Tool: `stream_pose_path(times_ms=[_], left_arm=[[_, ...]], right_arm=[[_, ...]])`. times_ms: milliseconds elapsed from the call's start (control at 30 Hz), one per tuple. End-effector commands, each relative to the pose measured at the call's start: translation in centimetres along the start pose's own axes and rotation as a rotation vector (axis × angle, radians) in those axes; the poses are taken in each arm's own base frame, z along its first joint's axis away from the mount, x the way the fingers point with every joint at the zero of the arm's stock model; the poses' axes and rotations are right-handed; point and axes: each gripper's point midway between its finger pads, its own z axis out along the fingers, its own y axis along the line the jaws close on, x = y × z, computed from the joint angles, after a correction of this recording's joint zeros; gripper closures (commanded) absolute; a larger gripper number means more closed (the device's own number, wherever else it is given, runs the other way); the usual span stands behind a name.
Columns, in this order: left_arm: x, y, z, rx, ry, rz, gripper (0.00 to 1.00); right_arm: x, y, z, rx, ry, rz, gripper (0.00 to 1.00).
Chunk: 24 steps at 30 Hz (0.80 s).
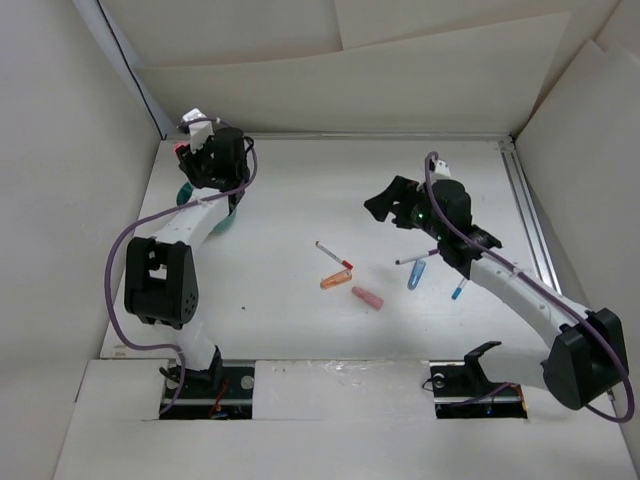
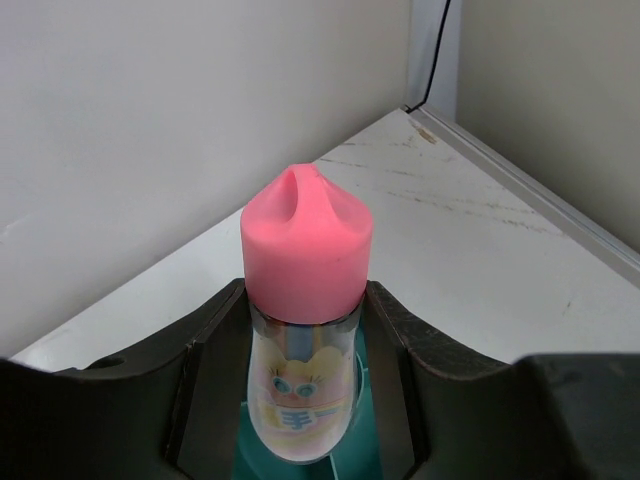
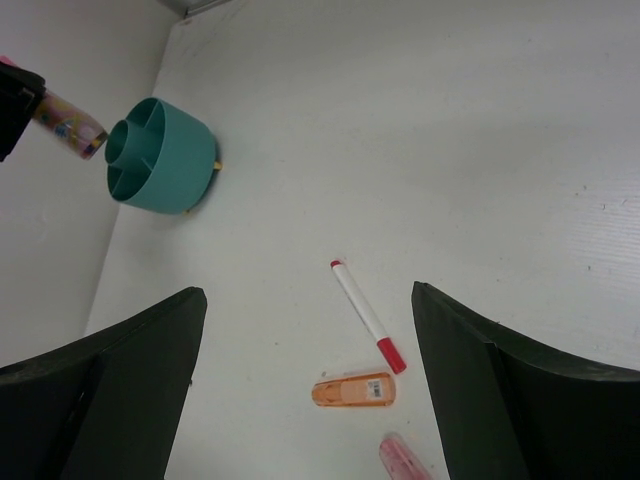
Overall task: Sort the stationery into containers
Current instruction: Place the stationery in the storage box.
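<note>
My left gripper (image 2: 305,385) is shut on a stubby piece with a pink cap (image 2: 307,245) and a cartoon label, held upright right over the teal cup (image 2: 365,440). From the right wrist, this piece (image 3: 70,122) hangs at the rim of the divided cup (image 3: 160,155). In the top view the left gripper (image 1: 195,150) hides most of the cup (image 1: 228,215). My right gripper (image 1: 385,207) is open above the table and holds nothing. Below it lie a white pen with a red cap (image 3: 365,315), an orange piece (image 3: 355,390) and a pink piece (image 3: 405,460).
Under the right arm lie a purple-tipped pen (image 1: 415,259), a light-blue piece (image 1: 415,277) and a blue pen (image 1: 460,290). White walls close the table on the left, back and right. A metal rail (image 1: 530,220) runs along the right edge.
</note>
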Motion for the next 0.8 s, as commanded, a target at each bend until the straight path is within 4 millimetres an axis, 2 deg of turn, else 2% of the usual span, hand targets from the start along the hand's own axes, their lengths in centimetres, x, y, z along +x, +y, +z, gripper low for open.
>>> stream_pose_path(times_ms=[0, 67, 167, 367, 467, 500, 600, 767], left_arm=[[-1.6, 0.4, 0.7, -0.012, -0.034, -0.081, 0.96], [-1.4, 0.8, 1.0, -0.023, -0.035, -0.084, 0.96], [-1.2, 0.7, 1.2, -0.023, -0.035, -0.064, 0.96], [0.5, 0.1, 1.8, -0.028, -0.019, -0.025, 0.96], [0.4, -0.1, 1.8, -0.017, -0.021, -0.042, 0.96], [1.2, -0.1, 1.9, -0.020, -0.013, -0.027, 0.94], [1.6, -0.2, 2.0, -0.021, -0.008, -0.018, 0.94], [1.1, -0.4, 2.0, -0.019, -0.017, -0.034, 0.93]], right_arm=[[-1.0, 1.4, 0.5, -0.049, -0.036, -0.024, 0.10], [-1.0, 1.4, 0.5, -0.049, -0.036, -0.024, 0.10], [-0.6, 1.5, 0.7, -0.051, -0.024, -0.026, 0.10], [-0.6, 1.4, 0.8, -0.051, -0.024, -0.035, 0.10], [-0.6, 1.7, 0.7, -0.064, -0.026, -0.036, 0.10], [-0.6, 1.7, 0.7, -0.064, -0.026, -0.036, 0.10], [-0.6, 1.7, 0.7, -0.064, -0.026, -0.036, 0.10], [-0.4, 1.9, 0.7, -0.070, -0.021, -0.047, 0.10]])
